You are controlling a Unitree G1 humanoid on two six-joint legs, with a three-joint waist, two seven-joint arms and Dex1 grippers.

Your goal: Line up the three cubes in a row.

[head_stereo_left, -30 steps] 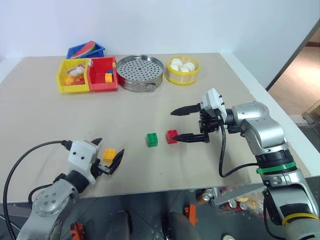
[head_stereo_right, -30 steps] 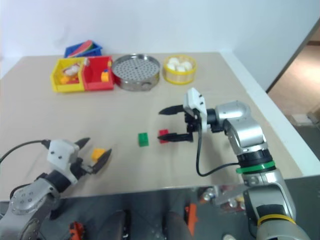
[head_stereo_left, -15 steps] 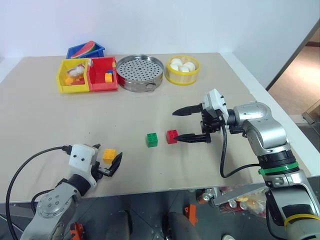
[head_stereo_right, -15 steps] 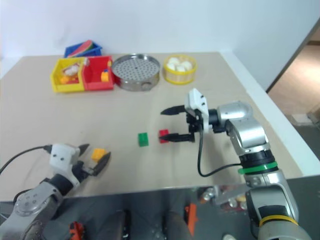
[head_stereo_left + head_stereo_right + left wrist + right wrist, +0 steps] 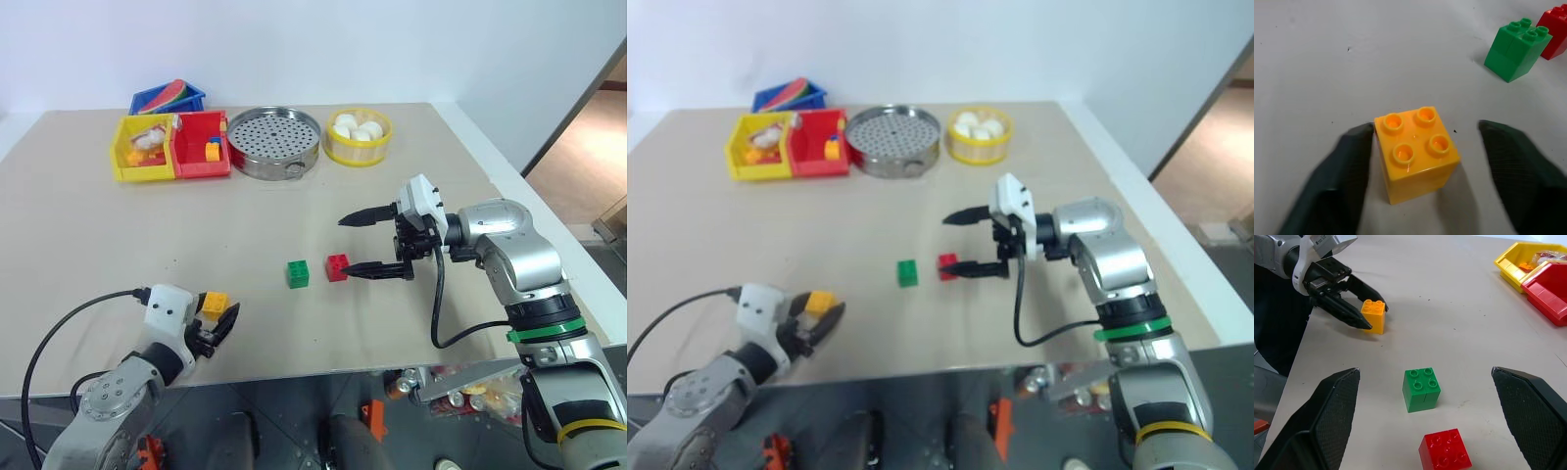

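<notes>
The yellow cube (image 5: 215, 303) stands on the table near its front left edge, between the fingers of my left gripper (image 5: 219, 311). In the left wrist view one finger (image 5: 1347, 166) touches the yellow cube (image 5: 1415, 152) and the other finger stands a small gap away, so the gripper is open around it. The green cube (image 5: 298, 273) and the red cube (image 5: 337, 266) sit side by side mid-table, a small gap between them. My right gripper (image 5: 346, 246) is wide open and points left, its lower fingertip close beside the red cube.
At the back left stand a yellow bin (image 5: 119, 157), a red bin (image 5: 201, 168) with small toys and a blue bin (image 5: 167, 101). Beside them are a perforated steel pan (image 5: 274, 164) and a yellow bowl (image 5: 358, 157) of white balls. The table's front edge runs near my left gripper.
My left gripper has sunk slightly and its fingers have drawn in around the yellow cube. The right gripper and the green and red cubes have not moved.
</notes>
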